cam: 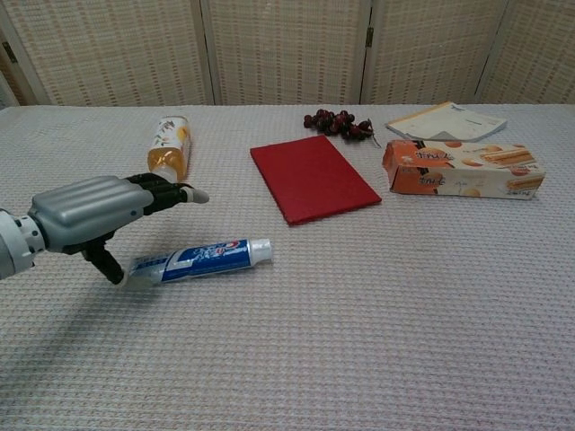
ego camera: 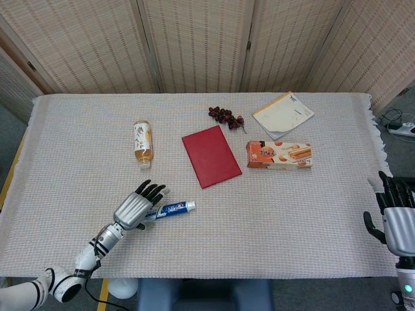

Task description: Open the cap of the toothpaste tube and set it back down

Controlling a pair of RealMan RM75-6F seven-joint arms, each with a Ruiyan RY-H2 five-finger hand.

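Observation:
The blue-and-white toothpaste tube point(ego camera: 172, 208) lies flat near the table's front left, its white cap point(ego camera: 192, 205) still on and pointing right. The chest view shows the same tube point(cam: 202, 259) and cap point(cam: 260, 249). My left hand point(ego camera: 139, 207) hovers over the tube's tail end with fingers stretched out and apart, holding nothing. In the chest view the left hand point(cam: 94, 214) is above the tail, thumb hanging down just left of it. My right hand point(ego camera: 394, 219) stays beyond the table's right edge, fingers up and apart, empty.
A tea bottle point(ego camera: 142, 142) lies behind the left hand. A red book point(ego camera: 211, 156) sits mid-table, with grapes point(ego camera: 225, 116), a notepad point(ego camera: 283, 114) and a cookie box point(ego camera: 279, 155) further back right. Folding screens stand behind the table.

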